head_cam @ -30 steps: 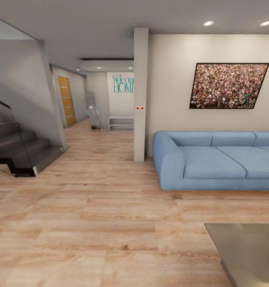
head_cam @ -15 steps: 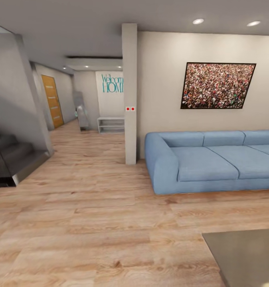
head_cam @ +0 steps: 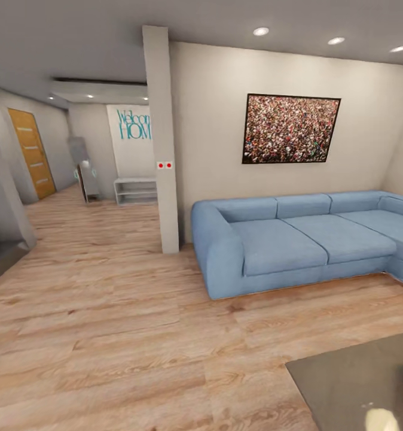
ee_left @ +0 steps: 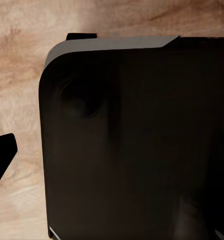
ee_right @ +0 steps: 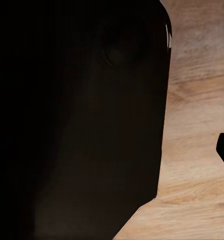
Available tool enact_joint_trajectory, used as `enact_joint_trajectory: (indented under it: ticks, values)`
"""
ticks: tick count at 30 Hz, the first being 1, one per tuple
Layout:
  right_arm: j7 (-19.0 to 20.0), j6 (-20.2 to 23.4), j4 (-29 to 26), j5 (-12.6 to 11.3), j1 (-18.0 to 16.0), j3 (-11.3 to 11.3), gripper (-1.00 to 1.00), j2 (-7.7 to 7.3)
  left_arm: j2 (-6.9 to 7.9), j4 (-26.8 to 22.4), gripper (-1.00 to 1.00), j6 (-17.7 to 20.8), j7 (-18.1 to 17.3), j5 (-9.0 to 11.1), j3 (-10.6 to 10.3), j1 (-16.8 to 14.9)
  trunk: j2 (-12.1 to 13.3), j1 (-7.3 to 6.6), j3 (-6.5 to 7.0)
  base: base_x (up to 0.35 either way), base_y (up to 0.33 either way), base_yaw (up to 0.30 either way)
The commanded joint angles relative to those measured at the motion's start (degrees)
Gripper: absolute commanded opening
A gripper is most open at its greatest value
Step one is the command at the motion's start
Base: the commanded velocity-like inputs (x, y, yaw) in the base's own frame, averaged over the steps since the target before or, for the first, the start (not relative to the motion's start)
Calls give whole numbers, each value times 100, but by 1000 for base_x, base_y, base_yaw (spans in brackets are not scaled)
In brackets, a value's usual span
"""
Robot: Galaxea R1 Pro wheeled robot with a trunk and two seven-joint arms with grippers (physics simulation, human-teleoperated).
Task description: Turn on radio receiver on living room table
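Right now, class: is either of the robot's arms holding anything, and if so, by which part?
It cannot be told. The wrist views show dark robot body over wood floor, with no object seen between the jaws.

A large dark robot body panel (ee_right: 77, 120) covers most of the light wood floor (ee_right: 196, 125) beneath.

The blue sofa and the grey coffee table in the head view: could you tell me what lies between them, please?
Only bare light wood floor lies between the sofa and the table, seen in the head view.
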Motion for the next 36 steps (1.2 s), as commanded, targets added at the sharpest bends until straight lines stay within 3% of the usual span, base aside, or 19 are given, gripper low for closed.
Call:
enact_joint_trajectory:
  ticks: [1, 14, 22, 36]
  values:
    - [0, 0, 0, 0, 1, 0, 100, 0, 1, 0, 100, 0, 0, 0, 0, 0, 0, 0, 2, 323, 0, -285]
    - [0, 2, 3, 0, -3, 2, 100, 0, -4, 0, 100, -5, 0, 0, 0, 0, 0, 0, 38, 299, 0, -268]
    - [-31, -4, 0, -7, -2, -4, 100, 0, -6, 0, 100, -9, 0, 0, 0, 0, 0, 0, 40, 36, 0, -72]
    - [-44, 0, 3, -9, -2, -6, 100, 0, -6, 0, 100, -9, 0, -4, -1, 0, 0, 0, 41, 0, 0, -269]
